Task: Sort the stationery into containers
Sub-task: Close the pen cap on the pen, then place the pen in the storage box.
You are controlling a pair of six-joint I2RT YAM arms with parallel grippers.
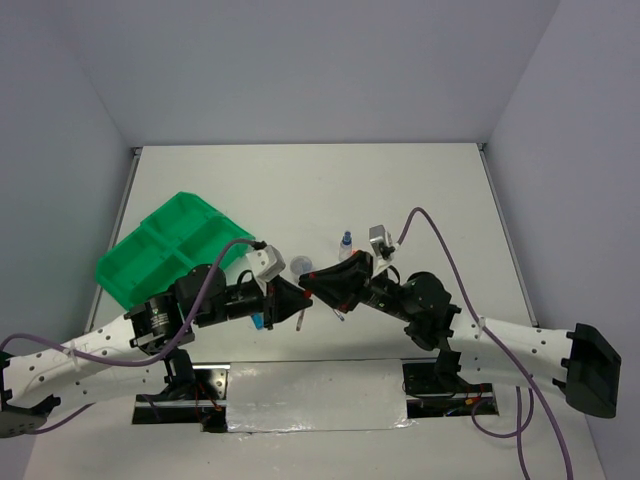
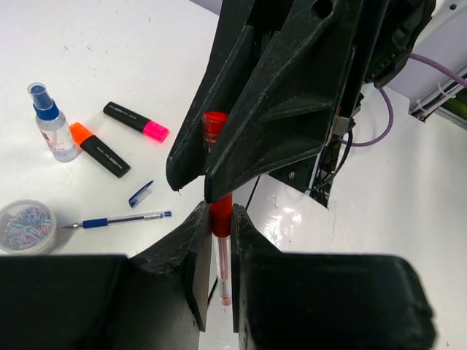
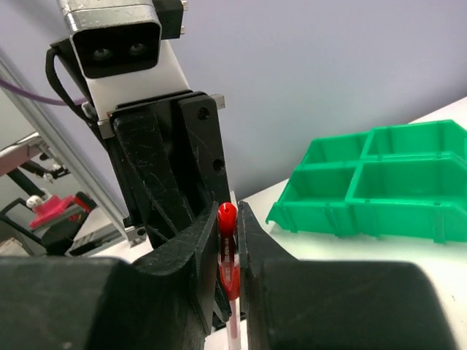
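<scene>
Two grippers, one pen: the left gripper [image 1: 296, 293] and right gripper [image 1: 314, 284] meet nose to nose over the near middle of the table [image 1: 420, 180], each one's fingers [image 2: 193, 251] clamped on the red pen [image 2: 221, 219] (gripped from opposite sides). At ten o'clock from them sits the green tray [image 3: 343, 215]; a blue pen [image 2: 124, 219] lies loose on the table.

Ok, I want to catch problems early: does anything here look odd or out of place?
Both the left gripper and right gripper clamp the same red pen at once. A small blue cap lies loose beside the blue pen.
</scene>
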